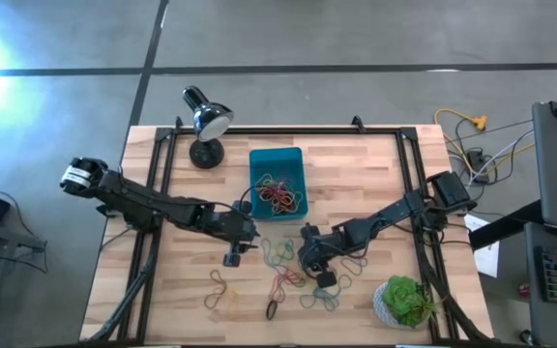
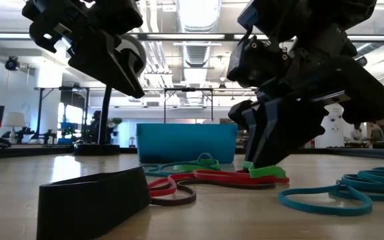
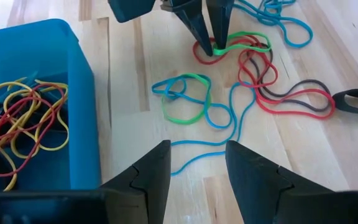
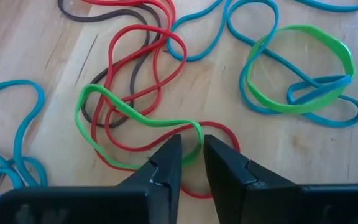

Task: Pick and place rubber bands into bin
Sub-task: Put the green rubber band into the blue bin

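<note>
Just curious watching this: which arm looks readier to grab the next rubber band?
The right. Its gripper is already closing on a green rubber band on the table, while the left gripper hangs open beside the bin.

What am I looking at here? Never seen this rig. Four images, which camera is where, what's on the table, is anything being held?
It is a two-armed robot at a wooden table. One picture looks straight down, one sits at table height, and one camera rides on each wrist.

A teal bin at the back already holds red and yellow bands. More rubber bands lie loose on the wood in front of it. A black lamp and a potted plant stand at the table's edges.

The right gripper is down on the table, closing on a green band that lies tangled with red ones. The left gripper hangs open beside the bin, holding nothing.
</note>
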